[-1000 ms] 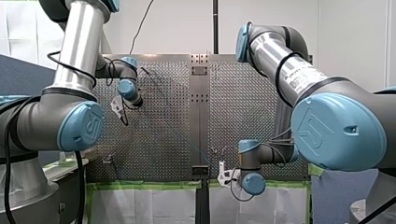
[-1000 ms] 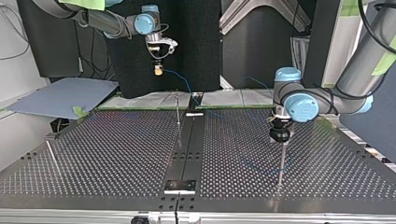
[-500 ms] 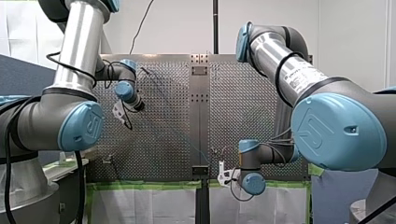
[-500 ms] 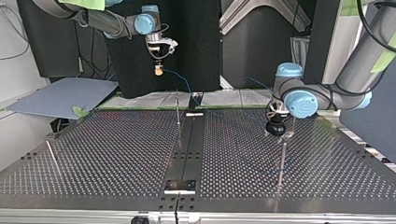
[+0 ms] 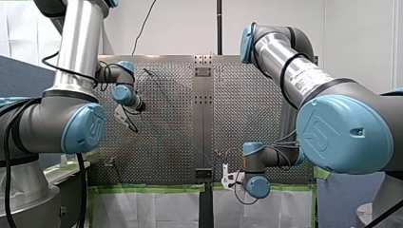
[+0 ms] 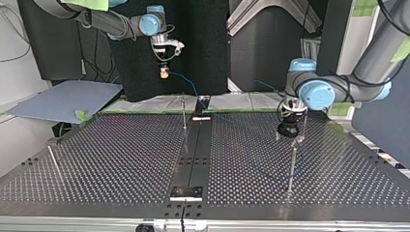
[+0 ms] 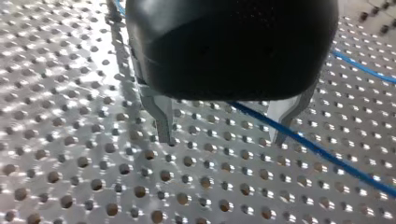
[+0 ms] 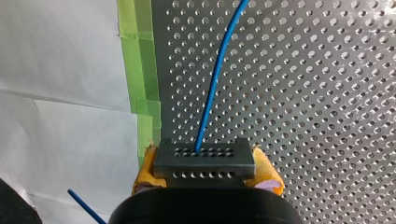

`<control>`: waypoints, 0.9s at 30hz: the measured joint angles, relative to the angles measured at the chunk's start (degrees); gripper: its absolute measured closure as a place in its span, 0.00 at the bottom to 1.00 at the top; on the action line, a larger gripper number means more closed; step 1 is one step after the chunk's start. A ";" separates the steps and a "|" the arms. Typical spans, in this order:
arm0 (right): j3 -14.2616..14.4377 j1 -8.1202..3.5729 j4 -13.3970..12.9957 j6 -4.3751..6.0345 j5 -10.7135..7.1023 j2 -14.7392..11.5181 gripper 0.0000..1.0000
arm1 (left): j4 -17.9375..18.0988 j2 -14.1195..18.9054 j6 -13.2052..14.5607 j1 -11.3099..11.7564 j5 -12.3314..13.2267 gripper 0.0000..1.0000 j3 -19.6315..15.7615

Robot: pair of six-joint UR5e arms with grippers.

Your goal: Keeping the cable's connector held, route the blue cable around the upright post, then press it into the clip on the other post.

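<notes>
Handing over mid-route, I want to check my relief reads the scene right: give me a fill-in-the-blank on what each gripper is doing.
1. My right gripper is shut on the dark grey perforated ____.
2. The pads on that gripper are coloured ____.
3. The thin cable running from it over the perforated metal table is ____.
4. My left gripper, with bare metal fingers, is ____ (open or shut).

Missing words: connector; yellow; blue; open.

Cable (image 7: 308, 144) beneath left fingers (image 7: 162, 114), connector (image 8: 204, 159) between right fingers (image 8: 145, 169)

Lbl (image 5: 305, 76) on my right arm (image 5: 272, 47): illegible.
</notes>
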 joint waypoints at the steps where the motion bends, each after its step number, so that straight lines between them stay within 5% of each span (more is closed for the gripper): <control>1: 0.00 0.00 -0.01 0.00 -0.01 0.01 1.00 | 0.54 0.14 -0.57 0.14 -0.02 0.00 -0.20; 8: 0.00 0.01 -0.03 0.00 -0.06 0.00 1.00 | 4.47 0.95 -4.83 1.22 0.18 0.00 -2.36; 27: 0.01 0.02 -0.03 0.00 -0.10 0.01 1.00 | 6.90 5.71 -14.91 3.84 0.08 0.00 -8.16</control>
